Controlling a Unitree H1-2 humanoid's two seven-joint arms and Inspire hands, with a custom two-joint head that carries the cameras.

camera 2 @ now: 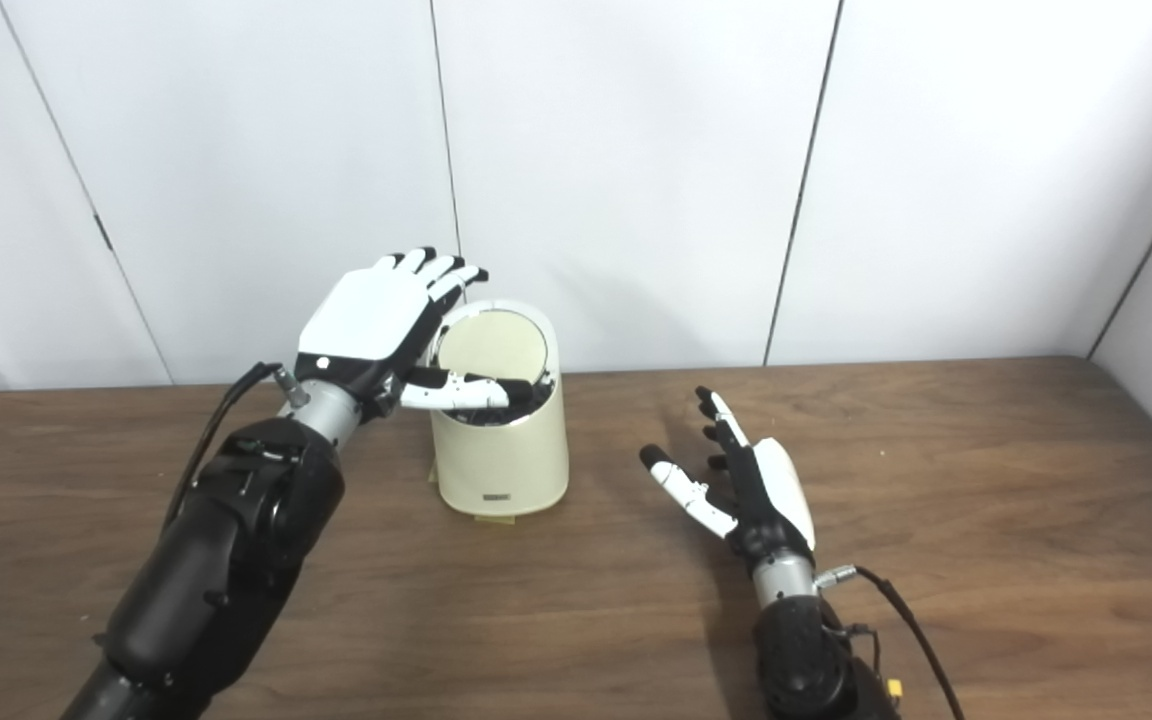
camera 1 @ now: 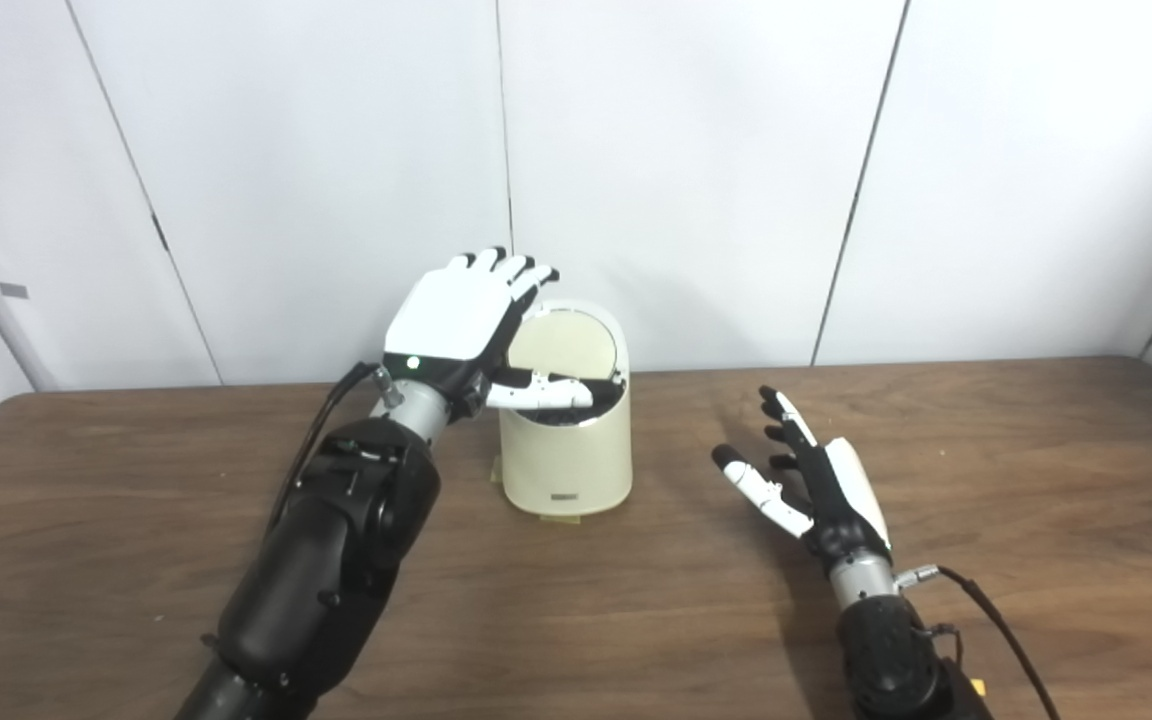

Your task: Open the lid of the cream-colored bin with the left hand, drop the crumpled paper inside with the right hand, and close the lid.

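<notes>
1. A cream bin is stood upright on the brown bench, towards its far edge and left of centre, in front of white wall panels.
2. The lid is seen raised, tilted up at the back of the bin with its underside faced towards the cameras; the mouth is left open.
3. The left robot hand is held at the bin's upper left, raised off the bench, its white back turned up and its fingers stretched out flat past the lid's top-left edge.
4. Whether those fingers are pressed against the lid or only placed just beside it cannot be told.
5. The left thumb is laid across the open mouth, pointed to the right along the front rim.
6. Nothing is gripped in the left robot hand; it is spread wide.
7. The right robot hand is placed to the right of the bin and well apart from it, low over the bench, turned on edge with fingers pointed away from the cameras.
8. Its fingers and thumb are parted and nothing is held in it.
9. No paper can be made out inside the dark mouth.
10. A small tan patch is seen under the bin's base on the bench.
</notes>
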